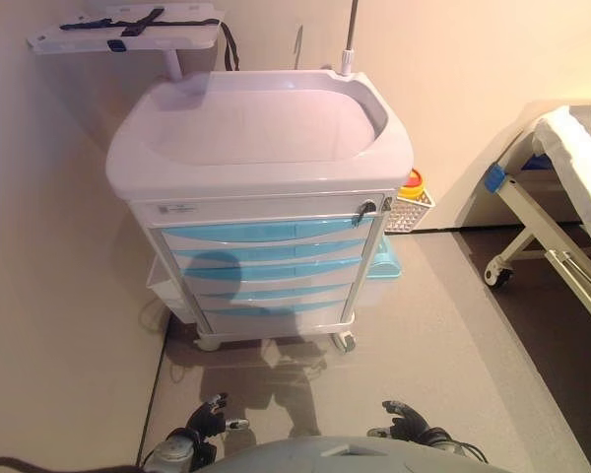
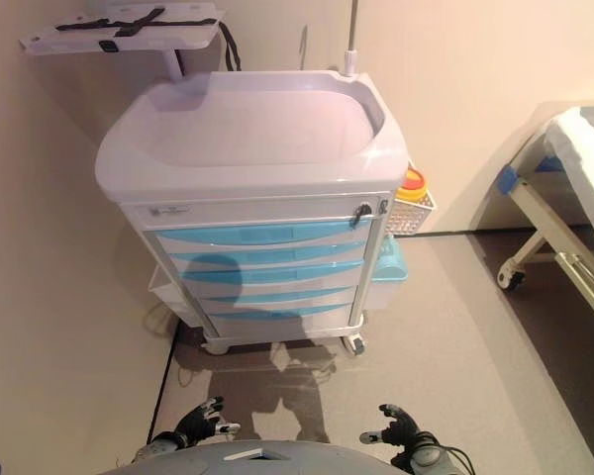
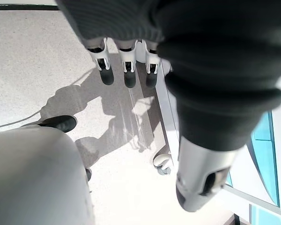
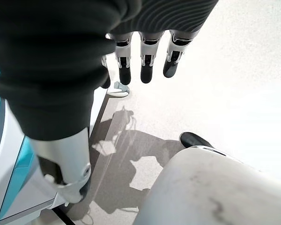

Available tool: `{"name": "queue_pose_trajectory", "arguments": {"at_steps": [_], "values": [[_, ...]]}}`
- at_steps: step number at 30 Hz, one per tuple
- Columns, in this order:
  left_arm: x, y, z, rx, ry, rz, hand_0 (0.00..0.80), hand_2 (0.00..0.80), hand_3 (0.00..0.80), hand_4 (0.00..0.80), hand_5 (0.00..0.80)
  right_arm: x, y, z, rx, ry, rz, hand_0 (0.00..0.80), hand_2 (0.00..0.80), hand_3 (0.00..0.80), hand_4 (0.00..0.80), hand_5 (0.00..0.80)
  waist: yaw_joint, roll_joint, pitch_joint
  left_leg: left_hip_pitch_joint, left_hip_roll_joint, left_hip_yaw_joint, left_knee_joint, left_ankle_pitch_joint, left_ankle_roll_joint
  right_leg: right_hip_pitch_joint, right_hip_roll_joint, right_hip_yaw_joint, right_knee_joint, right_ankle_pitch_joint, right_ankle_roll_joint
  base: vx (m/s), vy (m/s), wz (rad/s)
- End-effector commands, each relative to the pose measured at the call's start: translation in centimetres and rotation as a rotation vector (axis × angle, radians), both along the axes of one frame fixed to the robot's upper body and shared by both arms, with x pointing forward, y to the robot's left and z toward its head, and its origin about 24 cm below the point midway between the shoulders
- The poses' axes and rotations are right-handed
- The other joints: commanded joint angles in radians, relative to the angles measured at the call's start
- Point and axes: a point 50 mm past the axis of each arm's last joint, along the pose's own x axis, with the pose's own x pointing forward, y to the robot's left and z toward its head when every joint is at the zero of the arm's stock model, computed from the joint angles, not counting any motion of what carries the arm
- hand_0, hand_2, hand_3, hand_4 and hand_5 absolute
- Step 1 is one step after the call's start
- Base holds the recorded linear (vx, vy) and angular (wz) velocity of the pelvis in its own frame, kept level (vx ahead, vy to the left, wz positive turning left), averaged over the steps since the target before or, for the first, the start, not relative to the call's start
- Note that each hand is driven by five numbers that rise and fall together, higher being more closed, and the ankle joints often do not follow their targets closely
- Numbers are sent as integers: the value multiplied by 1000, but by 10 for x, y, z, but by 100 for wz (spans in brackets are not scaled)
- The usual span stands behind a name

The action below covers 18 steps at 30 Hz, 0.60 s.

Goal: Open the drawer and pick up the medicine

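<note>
The medical cart (image 1: 261, 148) fills the centre of the frame, its stack of blue-fronted drawers (image 1: 266, 266) all closed; no medicine is visible, presumably inside one. The left hand (image 1: 205, 418) and right hand (image 1: 406, 419) hang low at the bottom edge, well short of the cart, fingers relaxed and empty. The task looks not yet begun; next, 1 hand must reach a drawer front and pull.

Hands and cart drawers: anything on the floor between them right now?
Nothing: in the left eye view, only bare floor lies between the left hand, the right hand and the cart with its closed drawers.
</note>
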Motion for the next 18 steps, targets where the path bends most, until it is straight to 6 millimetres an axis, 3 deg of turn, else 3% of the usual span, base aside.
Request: {"name": "queue_pose_trajectory", "arguments": {"at_steps": [1, 18], "values": [[12, -16, -1, -59, -19, 22, 0, 0, 0, 0, 0, 14, 8, 1, 10, -14, 54, 0, 0, 0, 0, 0, -4, -6, 7, -7, -43, 9, 7, -54, 17, 14, -25, -11, 39, -9, 57, 0, 0, 0], [6, -12, -3, -3, 8, 56, 0, 0, 0, 0, 0, 10, 8, 0, 12, -3, 47, 0, 0, 0, 0, 0, 0, -7, 15, -11, -46, 1, 11, -54, 21, 11, -27, -14, 50, -14, 56, 4, 1, 0]]}}
